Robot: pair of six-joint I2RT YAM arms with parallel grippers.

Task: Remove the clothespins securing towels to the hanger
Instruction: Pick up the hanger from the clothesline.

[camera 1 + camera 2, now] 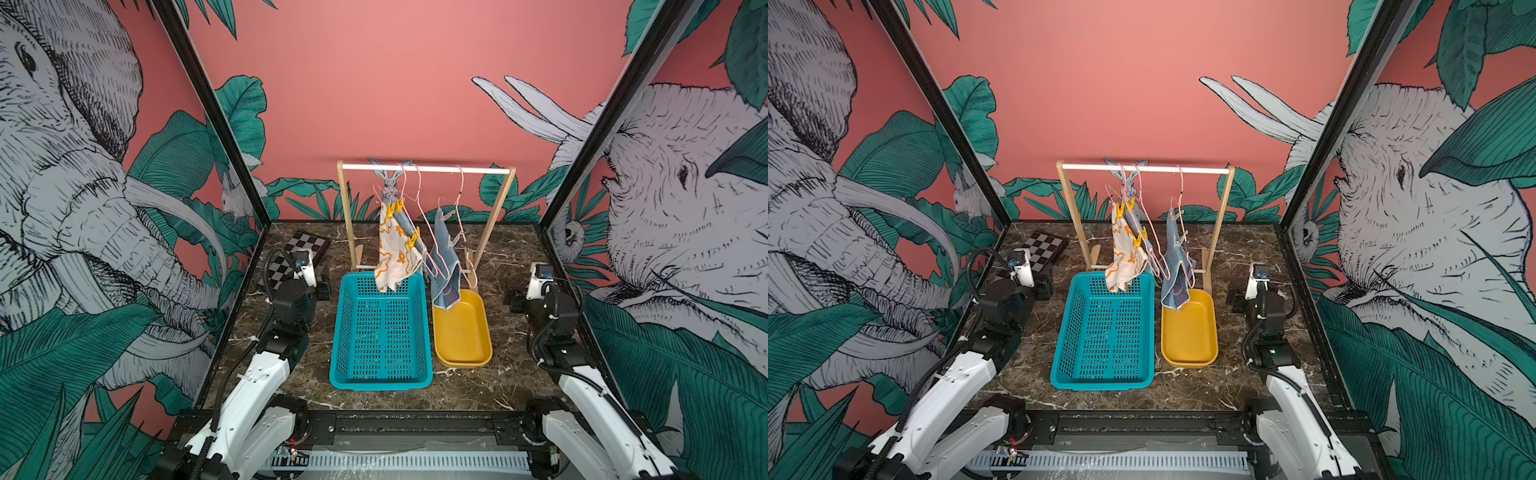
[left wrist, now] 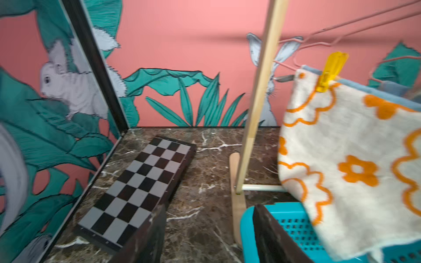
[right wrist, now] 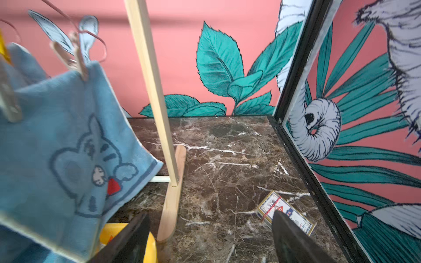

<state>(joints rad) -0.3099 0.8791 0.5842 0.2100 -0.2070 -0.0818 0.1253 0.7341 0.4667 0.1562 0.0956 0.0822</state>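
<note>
A wooden rack (image 1: 424, 168) carries pink wire hangers (image 1: 419, 199). On them hang a white towel with orange swirls (image 1: 392, 257) (image 2: 350, 159), a blue towel (image 1: 405, 224) close behind it, and another blue towel with a printed figure (image 1: 446, 266) (image 3: 68, 141). Yellow clothespins (image 1: 390, 208) (image 1: 412, 241) (image 2: 330, 72) pinch the white towel. Tan clothespins (image 3: 79, 59) (image 3: 8, 100) hold the figured one. My left gripper (image 1: 322, 289) (image 2: 208, 236) hovers well above the table, left of the basket, open and empty. My right gripper (image 1: 513, 299) (image 3: 210, 239) is raised too, right of the tray, open and empty.
A teal perforated basket (image 1: 380, 332) and a yellow tray (image 1: 461, 332) stand in front of the rack, under the towels. A folded chessboard (image 1: 307, 249) lies at the back left. A small printed box (image 3: 284, 211) lies near the right wall. Walls close in on three sides.
</note>
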